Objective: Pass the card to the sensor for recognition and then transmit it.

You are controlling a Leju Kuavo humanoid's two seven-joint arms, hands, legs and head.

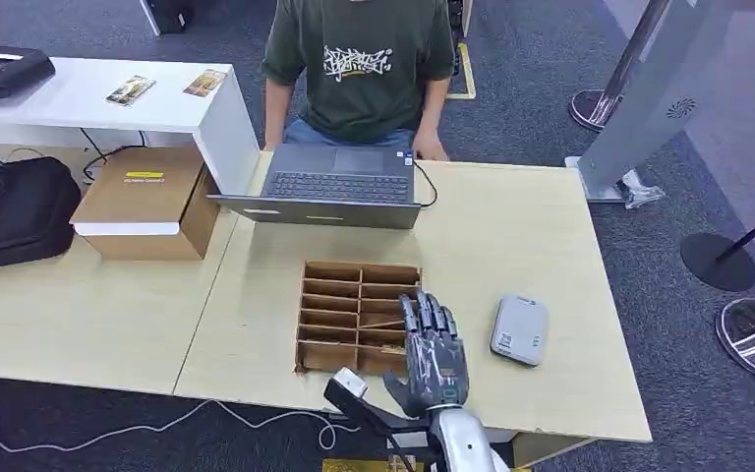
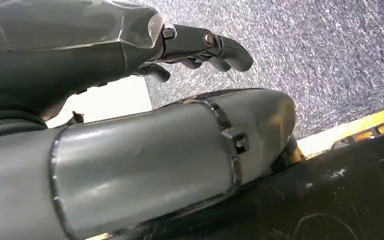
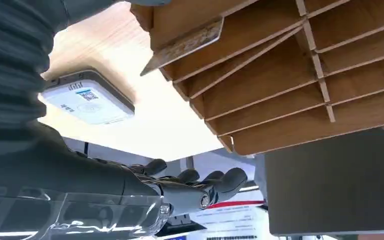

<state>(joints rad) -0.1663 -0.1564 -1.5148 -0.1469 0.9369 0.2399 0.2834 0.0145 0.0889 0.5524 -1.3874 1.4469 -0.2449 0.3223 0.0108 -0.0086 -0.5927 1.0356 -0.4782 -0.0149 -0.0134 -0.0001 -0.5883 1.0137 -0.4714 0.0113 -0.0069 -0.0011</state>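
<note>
Hovering over the slotted wooden rack [image 1: 359, 315], right hand [image 1: 433, 354] fingers [image 1: 423, 317] apart, empty.

The right arm [image 1: 464, 441] comes up from the lower edge of the head view, silver at the forearm, its wrist raised so that the right hand [image 1: 431, 352] stands with its back toward the camera. Its fingers [image 1: 423, 317] are stretched out nearly straight, side by side and slightly apart, holding nothing. In the right wrist view the same fingers [image 3: 200, 180] reach forward, lightly curved, with nothing between them. In the left wrist view the left hand [image 2: 190, 47] hangs beside the robot's body, its dark fingers [image 2: 230, 52] loosely curled downward and empty.
</note>
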